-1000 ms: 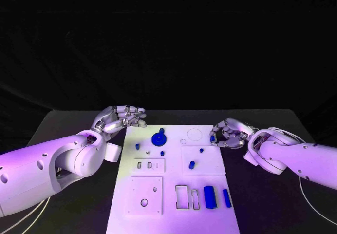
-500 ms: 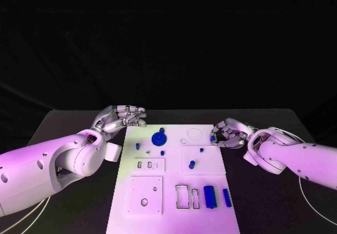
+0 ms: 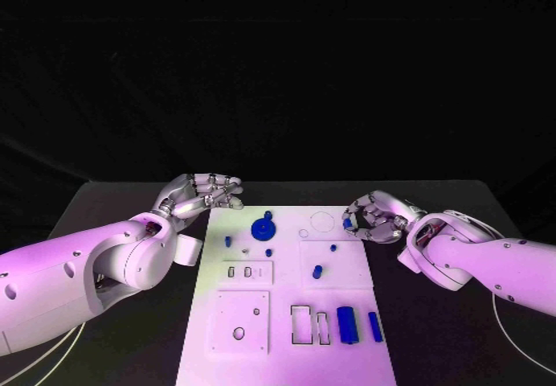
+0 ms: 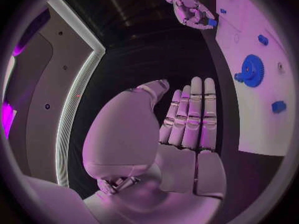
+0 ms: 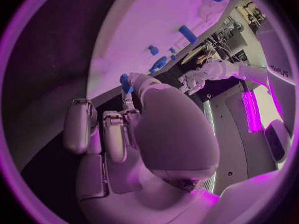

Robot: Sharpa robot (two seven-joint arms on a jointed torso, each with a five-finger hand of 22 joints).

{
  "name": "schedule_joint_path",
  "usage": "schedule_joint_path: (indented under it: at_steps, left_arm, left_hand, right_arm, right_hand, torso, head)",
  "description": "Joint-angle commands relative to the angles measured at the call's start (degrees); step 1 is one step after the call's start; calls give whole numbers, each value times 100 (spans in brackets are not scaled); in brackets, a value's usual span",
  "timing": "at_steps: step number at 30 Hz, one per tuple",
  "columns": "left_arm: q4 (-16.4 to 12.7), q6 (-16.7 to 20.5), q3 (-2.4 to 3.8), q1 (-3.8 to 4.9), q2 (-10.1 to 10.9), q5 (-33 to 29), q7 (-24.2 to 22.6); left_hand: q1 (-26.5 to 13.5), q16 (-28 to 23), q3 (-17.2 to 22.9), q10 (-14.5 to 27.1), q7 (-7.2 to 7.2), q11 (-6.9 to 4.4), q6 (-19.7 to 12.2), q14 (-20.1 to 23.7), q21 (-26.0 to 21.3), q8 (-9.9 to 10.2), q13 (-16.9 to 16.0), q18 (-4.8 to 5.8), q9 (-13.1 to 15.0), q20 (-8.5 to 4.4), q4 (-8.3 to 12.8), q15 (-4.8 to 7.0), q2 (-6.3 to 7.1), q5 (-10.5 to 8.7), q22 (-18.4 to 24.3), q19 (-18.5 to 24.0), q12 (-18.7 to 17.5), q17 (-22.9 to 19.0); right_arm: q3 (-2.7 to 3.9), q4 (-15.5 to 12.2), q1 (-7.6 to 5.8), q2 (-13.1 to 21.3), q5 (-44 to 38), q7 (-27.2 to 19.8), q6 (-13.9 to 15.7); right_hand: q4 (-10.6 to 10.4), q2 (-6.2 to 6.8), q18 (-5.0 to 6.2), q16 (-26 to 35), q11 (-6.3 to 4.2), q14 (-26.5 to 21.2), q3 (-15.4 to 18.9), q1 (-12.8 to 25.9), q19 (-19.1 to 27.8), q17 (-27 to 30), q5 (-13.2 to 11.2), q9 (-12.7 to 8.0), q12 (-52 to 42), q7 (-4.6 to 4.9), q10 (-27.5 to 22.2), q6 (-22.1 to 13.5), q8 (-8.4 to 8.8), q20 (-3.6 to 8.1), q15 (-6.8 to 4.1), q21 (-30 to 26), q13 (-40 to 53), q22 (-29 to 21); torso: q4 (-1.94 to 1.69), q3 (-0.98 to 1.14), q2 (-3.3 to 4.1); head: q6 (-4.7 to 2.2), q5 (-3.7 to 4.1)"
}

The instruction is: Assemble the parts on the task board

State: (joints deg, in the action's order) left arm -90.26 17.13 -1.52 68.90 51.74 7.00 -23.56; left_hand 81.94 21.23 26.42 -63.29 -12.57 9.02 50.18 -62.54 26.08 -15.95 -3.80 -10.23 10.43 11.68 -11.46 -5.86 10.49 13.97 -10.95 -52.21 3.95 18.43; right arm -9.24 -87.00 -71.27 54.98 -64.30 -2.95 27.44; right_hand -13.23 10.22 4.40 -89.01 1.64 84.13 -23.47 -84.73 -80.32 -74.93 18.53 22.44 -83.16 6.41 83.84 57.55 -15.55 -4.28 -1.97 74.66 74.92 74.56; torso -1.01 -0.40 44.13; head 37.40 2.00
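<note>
I have the task board [image 3: 284,297] lying down the middle of the black table [image 3: 464,322], with my two arms coming in on either side of its far end. My left hand [image 3: 203,195] sits just off the board's far left corner; in the left wrist view its fingers [image 4: 190,117] lie straight and together with nothing in them, so I read it as idle and free. My right hand [image 3: 369,217] hovers at the board's far right edge, fingers curled, pinching a small blue part [image 5: 126,83] between thumb and fingertip. On the board, the blue gear [image 3: 264,229] stands near the far left, two blue bars [image 3: 346,324] lie by the near slots, and small blue pegs [image 3: 316,273] are scattered between. I judge I am mid-carry with the pinched part; next I need to align it over an open seat, perhaps the round outline [image 3: 321,219] nearby, and lower it squarely.
</note>
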Motion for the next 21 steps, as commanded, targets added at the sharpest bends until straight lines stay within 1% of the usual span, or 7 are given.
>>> schedule_joint_path:
  at_steps: [1, 6, 7, 9, 11, 16, 21]
  left_arm:
    - [12, -108, 3, 1, -24, -5, -27]
    - [75, -117, 0, 0, -67, -5, -25]
    - [91, -119, -1, -1, -76, -5, -25]
    - [121, -123, -4, -1, -92, -5, -25]
    - [168, -126, -7, -2, -115, -5, -26]
    - [279, -137, -12, -5, -171, -5, -29]
    - [361, -145, -14, -6, -213, -5, -29]
  left_hand:
    - [-28, 20, 26, 9, -31, 17, 0, 45, 14, 29, -1, -9, -6, 11, -3, 14, -13, -38, -6, 46, -26, 6]
    - [-28, 20, 26, 9, -31, 17, 0, 45, 14, 29, -1, -9, -6, 11, -3, 14, -13, -38, -6, 46, -26, 6]
    - [-28, 20, 26, 9, -31, 17, 0, 45, 14, 29, -1, -9, -6, 11, -3, 14, -13, -38, -6, 46, -26, 6]
    - [-28, 20, 26, 9, -31, 17, 0, 45, 14, 29, -1, -9, -6, 11, -3, 14, -13, -38, -6, 46, -26, 6]
    - [-34, 19, 31, 11, -32, 18, 1, 51, 24, 34, 0, -9, -7, 12, 4, 13, -15, -38, -10, 55, -26, 18]
    - [-34, 19, 31, 11, -32, 18, 1, 51, 24, 34, 0, -9, -7, 12, 4, 13, -15, -38, -10, 55, -26, 18]
    - [-34, 19, 31, 11, -32, 18, 1, 51, 24, 34, 0, -9, -7, 12, 4, 13, -15, -38, -10, 55, -26, 18]
  right_arm:
    - [14, -286, -90, -5, -207, 633, 77]
    - [18, -731, -188, -192, -446, 1372, 65]
    - [19, -804, -197, -262, -485, 1499, 76]
    - [19, -906, -203, -391, -545, 1677, 94]
    - [18, -996, -200, -578, -619, 1866, 110]
    - [15, -1030, -160, -1062, -811, 2168, 89]
    - [4, -1009, -65, -1466, -1055, 2354, -9]
  right_hand:
    - [4, -6, -17, 3, -17, 493, -58, 78, 15, -1042, 11, 195, 11, -37, -28, 4, -296, 41, -34, -14, 621, -16]
    - [30, -9, -21, 9, -14, 488, -132, 97, 4, -1022, 12, 207, 57, -34, -66, -16, -319, 39, -31, 0, 570, 4]
    - [35, -13, -22, 10, -13, 488, -151, 104, 3, -1019, 11, 209, 69, -33, -75, -22, -324, 39, -31, 1, 556, 6]
    - [38, -15, -24, 10, -12, 487, -171, 120, -4, -1018, 10, 213, 76, -32, -79, -28, -332, 39, -30, 10, 549, 17]
    - [35, -12, -26, 12, -11, 487, -200, 163, -10, -1014, 5, 222, 90, -33, -86, -35, -350, 38, -29, 14, 534, 25]
    - [27, 17, -35, 9, -25, 490, -251, 284, -42, -1029, -4, 250, 81, -52, -61, -28, -410, 41, -38, 51, 549, 70]
    - [26, 24, -38, 9, -28, 490, -257, 303, -50, -1027, -5, 254, 83, -55, -60, -28, -419, 43, -40, 61, 548, 80]
  torso:
    - [0, -5, -18]
    - [9, -4, -50]
    - [8, -2, -59]
    - [11, -1, -72]
    - [9, -2, -96]
    - [10, -15, -138]
    - [0, -26, -165]
  head:
    - [16, -2]
    - [42, -38]
    - [66, -50]
    - [80, -64]
    - [137, -109]
    - [228, -195]
    - [273, -236]
